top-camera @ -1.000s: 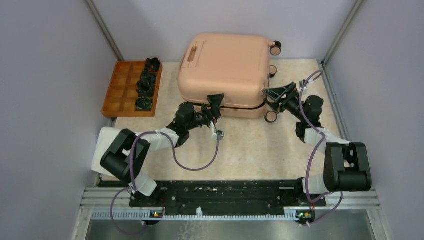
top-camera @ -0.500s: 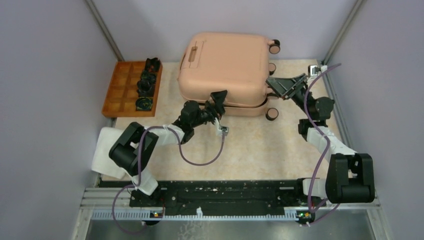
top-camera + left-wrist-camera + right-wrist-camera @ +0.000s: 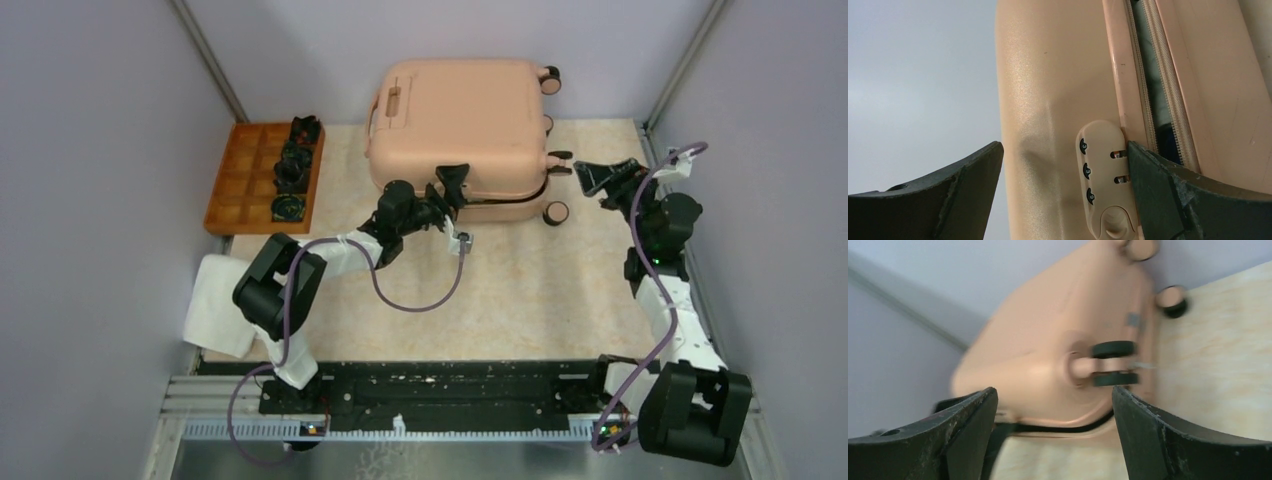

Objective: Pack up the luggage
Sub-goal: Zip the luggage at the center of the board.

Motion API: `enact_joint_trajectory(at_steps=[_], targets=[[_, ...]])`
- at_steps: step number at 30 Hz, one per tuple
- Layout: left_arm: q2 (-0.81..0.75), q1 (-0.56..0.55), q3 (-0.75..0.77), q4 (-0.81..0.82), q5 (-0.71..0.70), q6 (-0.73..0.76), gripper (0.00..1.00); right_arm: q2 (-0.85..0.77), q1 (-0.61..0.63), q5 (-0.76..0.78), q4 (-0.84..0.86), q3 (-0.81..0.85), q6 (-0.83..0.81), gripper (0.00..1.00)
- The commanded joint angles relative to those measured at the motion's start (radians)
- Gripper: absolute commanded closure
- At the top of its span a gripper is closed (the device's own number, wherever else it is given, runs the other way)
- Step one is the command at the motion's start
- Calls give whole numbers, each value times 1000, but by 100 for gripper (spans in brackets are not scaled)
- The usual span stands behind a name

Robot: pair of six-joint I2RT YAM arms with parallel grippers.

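Fingers of the left gripper point(image 3: 1064, 150) stand wide, the combination lock point(image 3: 1103, 175) of the luggage point(image 3: 460, 110) between them. The right gripper point(image 3: 1054, 390), equally wide, faces a wheel point(image 3: 1113, 362), apparently apart from it. We judge the left arm nearer.

luggage point(image 3: 455, 110): peach-pink | wheels point(image 3: 556, 212): black, pink hubs | tray point(image 3: 237, 185): orange | tabletop point(image 3: 540, 290): beige, marbled | cloth point(image 3: 212, 305): white
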Motion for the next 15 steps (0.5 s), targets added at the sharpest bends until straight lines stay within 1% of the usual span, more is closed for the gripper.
enact_joint_trajectory(at_steps=[1, 3, 6, 8, 9, 10, 12, 13, 15], targets=[[-39, 45, 127, 327, -119, 57, 2, -28, -40, 295, -244, 21, -440, 16], [-45, 49, 120, 329, -122, 52, 2, 33, -70, 354, -257, 28, -451, 16], [-50, 57, 114, 330, -120, 53, 2, 146, -81, 403, -289, 78, -461, 16], [-48, 59, 120, 333, -122, 51, 1, 234, -112, 412, -366, 149, -389, 18], [-48, 61, 126, 334, -121, 51, 1, 283, -126, 374, -401, 189, -367, 18], [-46, 63, 132, 333, -121, 49, 1, 330, -132, 343, -429, 232, -358, 14], [-39, 67, 149, 332, -121, 48, 1, 430, -133, 280, -511, 335, -328, 4], [-35, 69, 157, 333, -121, 48, 1, 483, -131, 235, -550, 395, -314, 2], [-24, 73, 176, 332, -122, 48, 1, 565, -132, 128, -608, 473, -257, 1]])
